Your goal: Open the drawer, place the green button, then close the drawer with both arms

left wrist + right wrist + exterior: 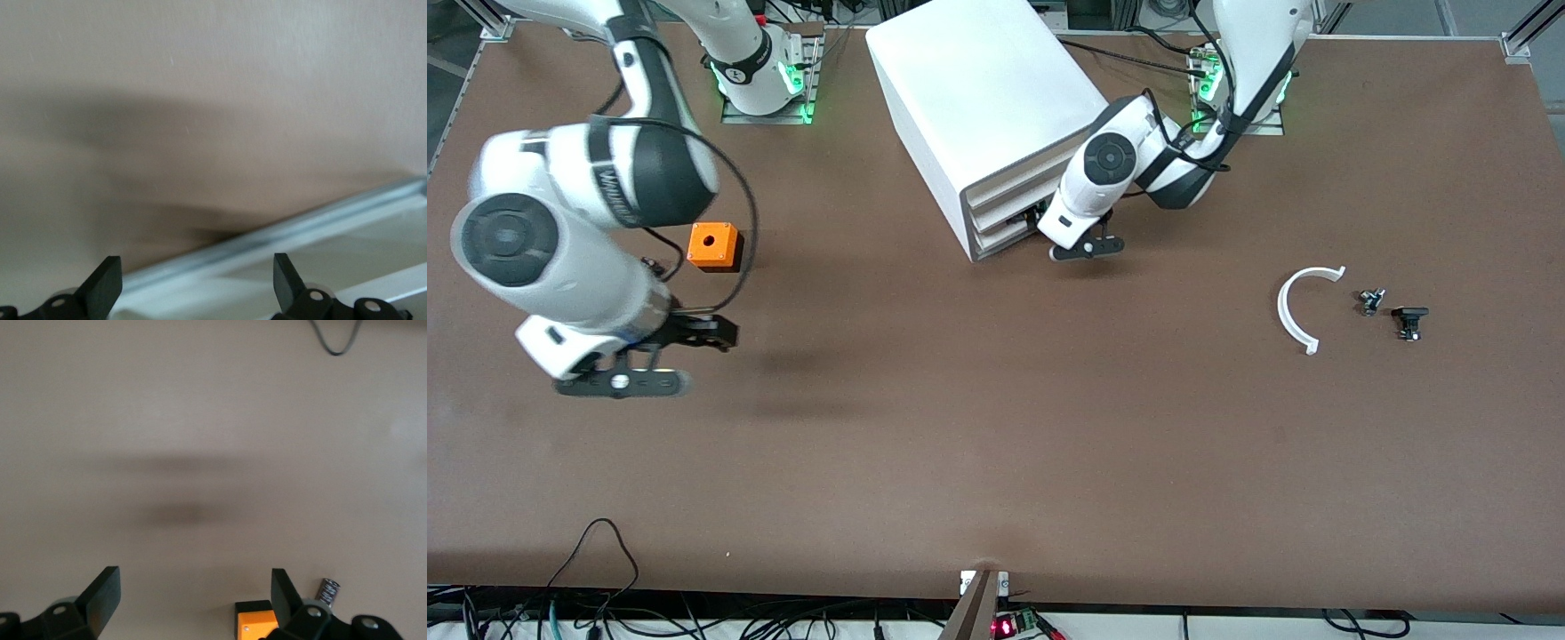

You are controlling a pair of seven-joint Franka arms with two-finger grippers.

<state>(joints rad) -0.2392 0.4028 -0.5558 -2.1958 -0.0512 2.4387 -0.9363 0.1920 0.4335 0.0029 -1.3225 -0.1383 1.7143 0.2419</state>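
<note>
The white cabinet (969, 98) stands at the robots' edge of the table, between the two bases. Its bottom drawer (1003, 238) looks shut in the front view. My left gripper (1047, 228) is at the drawer fronts, low down. In the left wrist view it (197, 287) is open, and the drawer's white sloped lip (267, 263) lies between the fingers. The button (1371, 300) is a tiny dark thing on the table toward the left arm's end. My right gripper (713, 333) hovers open and empty over bare table; its wrist view (195, 600) shows nothing between the fingers.
An orange cube with a round hole (713, 246) sits beside my right gripper and shows in the right wrist view (257, 623), with a small dark cylinder (327, 590) beside it. A white curved strip (1300, 307) and a small black block (1409, 320) lie by the button.
</note>
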